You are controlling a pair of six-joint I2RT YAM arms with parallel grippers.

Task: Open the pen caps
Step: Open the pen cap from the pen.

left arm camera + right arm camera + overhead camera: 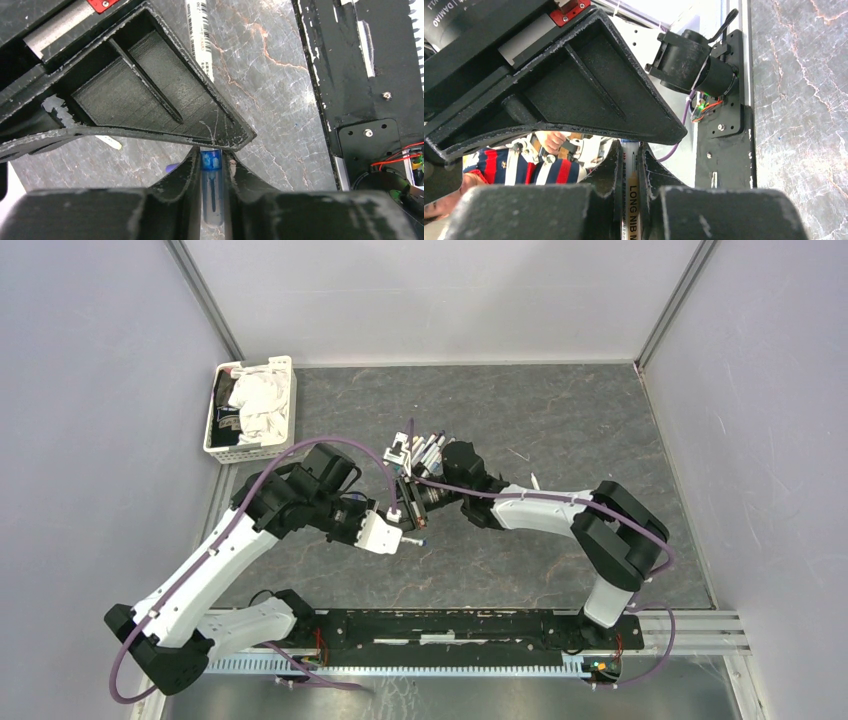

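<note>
A grey marbled table [560, 410] bears a white basket [235, 452] and a loose white pen [535, 480].

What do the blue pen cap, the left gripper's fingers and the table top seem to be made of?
Blue pen cap: probably translucent, glossy plastic; a dark part shows through it.
Left gripper, its fingers: likely matte black printed plastic, with fine layer lines and white scuffed edges.
Table top: dark grey with pale veins like marble; real stone or printed sheet, I cannot tell.
</note>
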